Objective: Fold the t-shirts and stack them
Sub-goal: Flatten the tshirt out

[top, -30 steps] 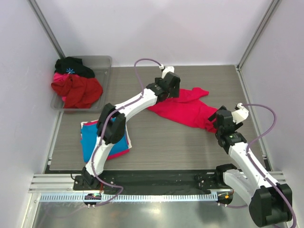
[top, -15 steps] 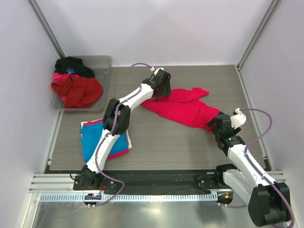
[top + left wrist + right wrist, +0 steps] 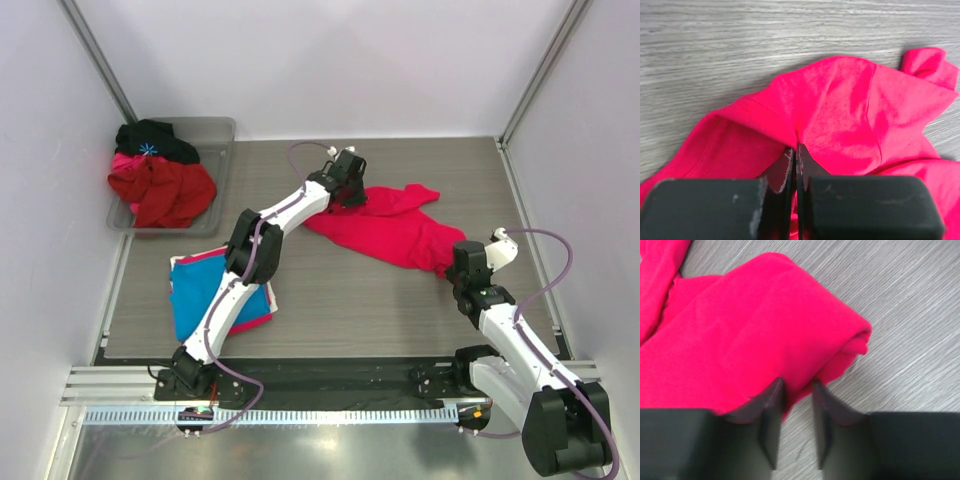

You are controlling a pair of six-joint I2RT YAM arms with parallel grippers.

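Note:
A bright crimson-pink t-shirt [image 3: 400,230] lies crumpled across the middle-right of the table. My left gripper [image 3: 345,195] is at its far left end, shut, with a ridge of the cloth [image 3: 850,100] pinched between the tips [image 3: 796,150]. My right gripper [image 3: 455,262] is at the shirt's near right end. Its jaws [image 3: 797,387] have closed in on a thick rolled fold [image 3: 755,330]. A folded blue t-shirt [image 3: 200,290] lies at the near left on top of a pink-red one [image 3: 255,318].
A clear tray [image 3: 222,130] at the back left holds a dark red garment [image 3: 165,190] and a black one [image 3: 155,138]. Metal frame posts stand at the back corners. White walls close in both sides.
Both grippers were open a second ago and have closed on the crimson-pink shirt. The left gripper shifted along the shirt's far left end; the right came down onto the near right end.

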